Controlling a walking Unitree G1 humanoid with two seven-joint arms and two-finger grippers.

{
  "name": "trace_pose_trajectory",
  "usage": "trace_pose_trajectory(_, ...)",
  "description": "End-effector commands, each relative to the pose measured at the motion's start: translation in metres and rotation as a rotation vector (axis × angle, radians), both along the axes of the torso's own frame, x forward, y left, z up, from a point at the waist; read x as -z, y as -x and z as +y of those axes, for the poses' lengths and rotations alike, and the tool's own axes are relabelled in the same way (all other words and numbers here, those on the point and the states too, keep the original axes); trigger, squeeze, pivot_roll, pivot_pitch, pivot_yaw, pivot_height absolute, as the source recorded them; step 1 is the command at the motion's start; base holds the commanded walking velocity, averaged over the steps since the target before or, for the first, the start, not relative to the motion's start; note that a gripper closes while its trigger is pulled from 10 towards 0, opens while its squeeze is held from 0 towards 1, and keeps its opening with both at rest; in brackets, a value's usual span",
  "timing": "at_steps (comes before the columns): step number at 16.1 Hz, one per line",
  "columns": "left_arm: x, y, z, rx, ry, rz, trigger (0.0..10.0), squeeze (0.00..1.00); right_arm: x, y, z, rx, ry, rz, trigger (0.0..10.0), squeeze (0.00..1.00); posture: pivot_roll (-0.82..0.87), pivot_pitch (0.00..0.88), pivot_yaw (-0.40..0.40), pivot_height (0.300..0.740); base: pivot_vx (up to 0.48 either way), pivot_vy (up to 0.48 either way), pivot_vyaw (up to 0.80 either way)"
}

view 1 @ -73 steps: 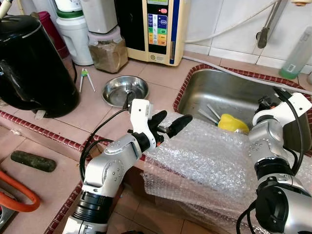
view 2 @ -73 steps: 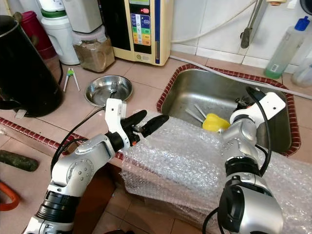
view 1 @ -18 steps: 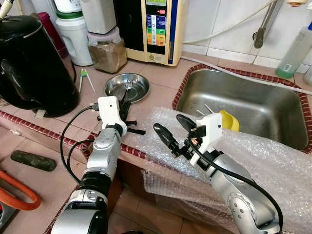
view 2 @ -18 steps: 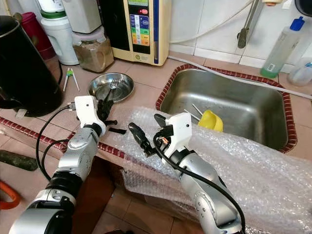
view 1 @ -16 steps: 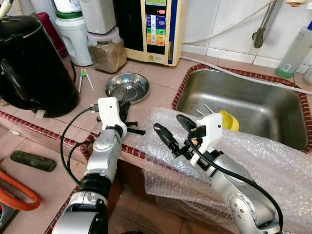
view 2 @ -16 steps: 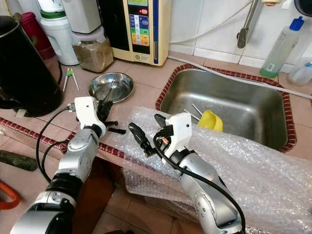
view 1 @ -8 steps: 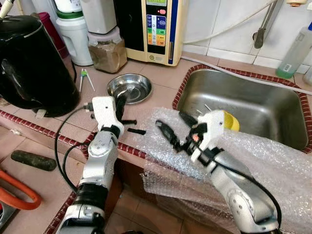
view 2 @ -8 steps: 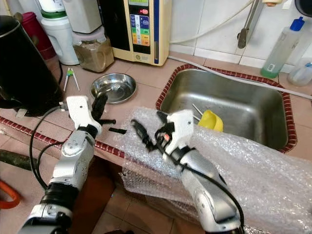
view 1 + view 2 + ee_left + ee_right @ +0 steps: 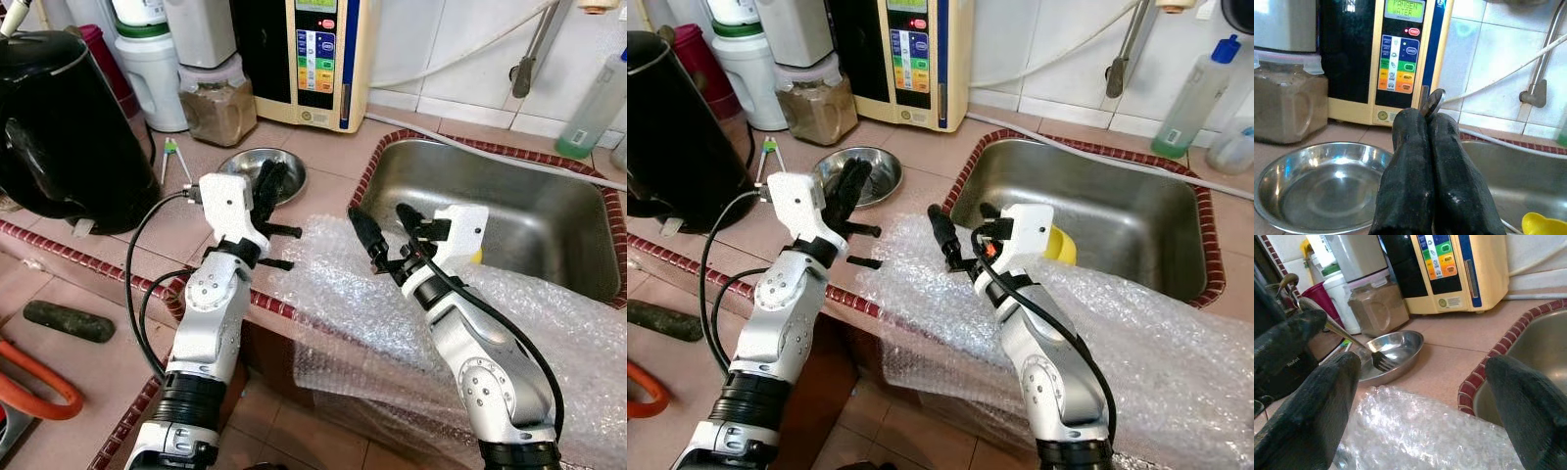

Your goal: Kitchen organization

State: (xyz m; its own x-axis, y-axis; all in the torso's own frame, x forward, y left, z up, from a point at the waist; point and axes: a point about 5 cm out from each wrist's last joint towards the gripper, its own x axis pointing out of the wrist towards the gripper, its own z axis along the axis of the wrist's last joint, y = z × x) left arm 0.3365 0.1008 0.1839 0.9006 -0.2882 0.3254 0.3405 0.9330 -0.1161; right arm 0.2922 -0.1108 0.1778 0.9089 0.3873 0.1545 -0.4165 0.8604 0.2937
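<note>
The left tool [image 9: 272, 184] hangs just above the steel bowl [image 9: 241, 166] on the tiled tabletop [image 9: 323, 147], its two black fingers pressed together on the handle of a metal fork [image 9: 1359, 348]. In the right wrist view the fork slants down from those fingers with its tines low over the bowl's inside; whether they touch the steel I cannot tell. That hold looks chosen so the fork can be lifted out of the bowl or lowered into it tines-first, and which of the two is meant cannot be read from here. The right tool [image 9: 384, 233] hovers over the near edge of the bubble wrap [image 9: 392, 323], which is draped across the front of the tabletop and hangs down its face; its fingers stand wide apart and hold nothing, probably kept clear of the other arm's work. Behind it, in the steel sink [image 9: 509, 211], lies a yellow scoop [image 9: 1058, 245]. At the back stand a water ionizer [image 9: 323, 59], a lidded jar of brown powder [image 9: 216, 103] and a black kettle [image 9: 59, 127].
</note>
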Motion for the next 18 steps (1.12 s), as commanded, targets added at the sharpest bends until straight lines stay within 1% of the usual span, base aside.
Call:
trace_pose_trajectory(1, -0.007, -0.001, 0.003, 0.001, -0.001, -0.016, 0.0, 0.00, 0.000, -0.002, -0.002, 0.020, -0.008, 0.001, 10.0, 0.00, 0.03, 0.072, 0.056, 0.740, 0.000, 0.000, 0.00)
trace_pose_trajectory(6, -0.009, -0.003, 0.008, -0.008, 0.001, -0.009, 0.0, 0.00, 0.002, -0.003, -0.002, 0.033, -0.015, 0.005, 10.0, 0.00, 0.03, 0.072, 0.060, 0.740, 0.000, 0.000, 0.00)
trace_pose_trajectory(9, -0.006, -0.003, 0.016, -0.044, -0.032, -0.006, 0.0, 0.00, 0.004, -0.003, -0.004, 0.039, -0.009, 0.007, 10.0, 0.00, 0.03, 0.074, 0.059, 0.740, 0.000, 0.000, 0.00)
trace_pose_trajectory(10, -0.001, -0.002, 0.023, -0.078, -0.074, -0.008, 0.0, 0.00, 0.005, -0.003, -0.003, 0.037, -0.005, 0.008, 10.0, 0.00, 0.03, 0.075, 0.057, 0.740, 0.000, 0.000, 0.00)
trace_pose_trajectory(11, 0.001, -0.002, 0.025, -0.086, -0.086, -0.008, 0.0, 0.00, 0.005, -0.003, -0.003, 0.036, -0.004, 0.008, 10.0, 0.00, 0.03, 0.075, 0.055, 0.740, 0.000, 0.000, 0.00)
trace_pose_trajectory(12, 0.009, -0.001, 0.031, -0.113, -0.108, 0.013, 0.0, 0.00, 0.005, -0.003, -0.002, 0.033, 0.000, 0.009, 10.0, 0.00, 0.04, 0.077, 0.053, 0.740, 0.000, 0.000, 0.00)
trace_pose_trajectory(13, 0.011, -0.001, 0.032, -0.121, -0.115, 0.020, 0.2, 0.00, 0.006, -0.002, -0.002, 0.032, 0.000, 0.010, 10.0, 0.00, 0.04, 0.077, 0.051, 0.740, 0.000, 0.000, 0.00)
trace_pose_trajectory(14, 0.027, 0.000, 0.041, -0.162, -0.132, 0.072, 1.3, 0.00, 0.006, -0.002, -0.001, 0.027, 0.008, 0.009, 10.0, 0.00, 0.04, 0.079, 0.046, 0.740, 0.000, 0.000, 0.00)
trace_pose_trajectory(15, 0.030, 0.000, 0.043, -0.175, -0.130, 0.086, 1.3, 0.00, 0.006, -0.002, -0.001, 0.027, 0.010, 0.009, 10.0, 0.00, 0.03, 0.080, 0.044, 0.740, 0.000, 0.000, 0.00)
trace_pose_trajectory(16, 0.036, -0.001, 0.048, -0.202, -0.132, 0.109, 1.8, 0.00, 0.006, -0.002, -0.002, 0.029, 0.016, 0.010, 10.0, 0.00, 0.03, 0.081, 0.041, 0.740, 0.000, 0.000, 0.00)
trace_pose_trajectory(17, 0.040, -0.002, 0.051, -0.212, -0.132, 0.127, 1.3, 0.00, 0.006, -0.002, -0.002, 0.030, 0.020, 0.010, 10.0, 0.00, 0.03, 0.081, 0.040, 0.740, 0.000, 0.000, 0.00)
trace_pose_trajectory(18, 0.041, -0.003, 0.052, -0.216, -0.129, 0.136, 1.2, 0.00, 0.006, -0.002, -0.002, 0.030, 0.024, 0.010, 10.0, 0.00, 0.03, 0.081, 0.040, 0.740, 0.000, 0.000, 0.00)
